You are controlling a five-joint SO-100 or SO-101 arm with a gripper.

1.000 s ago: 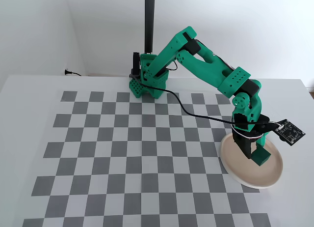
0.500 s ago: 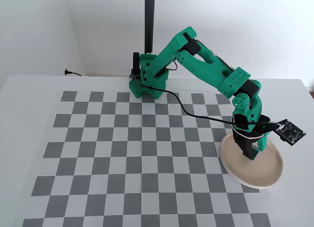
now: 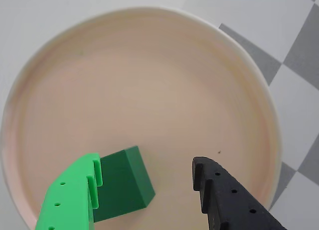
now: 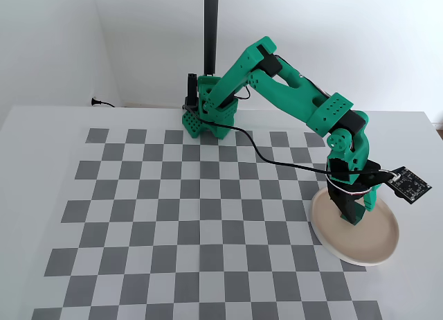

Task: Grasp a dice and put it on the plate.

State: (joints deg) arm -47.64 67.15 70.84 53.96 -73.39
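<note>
In the wrist view, the small dark green cube that is the dice [image 3: 123, 182] lies low and left of centre in the frame, resting on the floor of the large round pale beige-pink plate with a cream rim [image 3: 149, 80]. It sits right against the inner face of the bright green finger [image 3: 75, 195], while the black finger [image 3: 224, 195] stands well apart from it at the lower right. So the two-finger gripper [image 3: 148, 171] is only part open, with plate showing between the cube and the black finger, and it clamps nothing; whether the green finger actually touches the cube or merely sits beside it is hard to say. The plate holds only this cube; a tiny dark speck shows near the black finger. In the fixed view the green arm reaches to the lower right of the frame, its gripper [image 4: 351, 216] down over the plate [image 4: 374, 247] at the edge of the grey and white checkered mat [image 4: 173, 209]; the dice is hidden there behind the fingers. The cube looks rigid, light and smooth, probably plastic, unlikely to deform or break, though it may slide on the glossy plate. Any regrasp would best pinch two opposite flat faces squarely, since a corner grip could twist it out.
</note>
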